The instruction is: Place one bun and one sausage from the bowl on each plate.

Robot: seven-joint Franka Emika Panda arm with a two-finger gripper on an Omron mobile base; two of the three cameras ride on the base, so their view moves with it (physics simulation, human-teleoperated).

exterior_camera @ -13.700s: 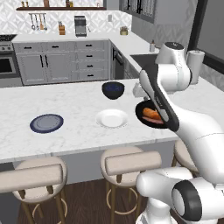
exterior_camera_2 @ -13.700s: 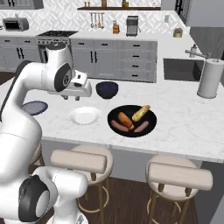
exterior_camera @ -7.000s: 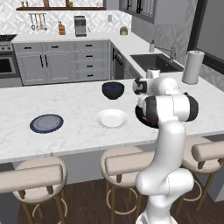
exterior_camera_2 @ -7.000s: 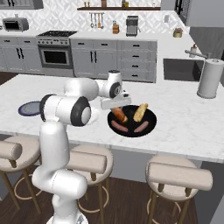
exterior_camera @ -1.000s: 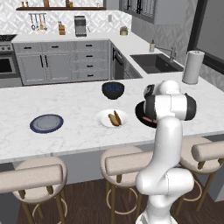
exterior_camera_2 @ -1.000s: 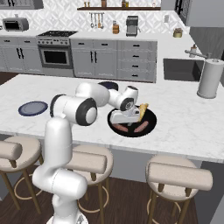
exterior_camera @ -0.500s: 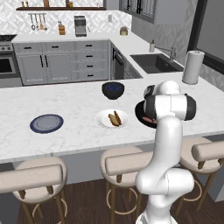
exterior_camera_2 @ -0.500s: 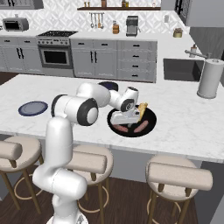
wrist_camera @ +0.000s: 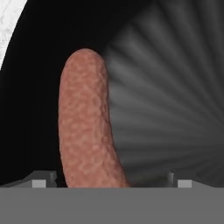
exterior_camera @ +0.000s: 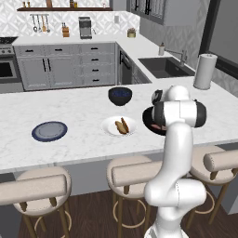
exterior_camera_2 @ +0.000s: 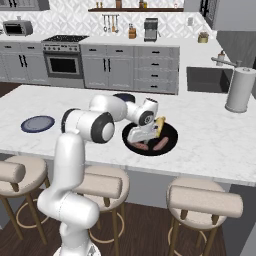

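Observation:
The black bowl (exterior_camera_2: 170, 134) sits on the island counter near its front edge. It holds a yellow bun (exterior_camera_2: 160, 124) and two pink-brown sausages (exterior_camera_2: 160, 145). My gripper (exterior_camera_2: 136, 137) reaches down into the bowl's left side. It is open, its dark fingertips (wrist_camera: 42, 182) standing either side of one sausage (wrist_camera: 87, 122) on the bowl's ribbed floor (wrist_camera: 175, 109). The white plate (exterior_camera: 109, 123) left of the bowl (exterior_camera: 148, 120) carries a brown bun (exterior_camera: 122, 126). Further left lies the blue-grey plate (exterior_camera: 49, 131), also seen as the blue-grey plate (exterior_camera_2: 38, 123).
A smaller dark blue bowl (exterior_camera: 120, 95) stands behind the white plate. A paper towel roll (exterior_camera_2: 239, 90) stands at the counter's far right, beside a sink (exterior_camera_2: 206, 79). Bar stools (exterior_camera_2: 204, 200) line the front edge of the counter.
Since seven seconds ago a bun has come to lie on the white plate and the hand has returned to the bowl. Over the last second the hand has barely moved.

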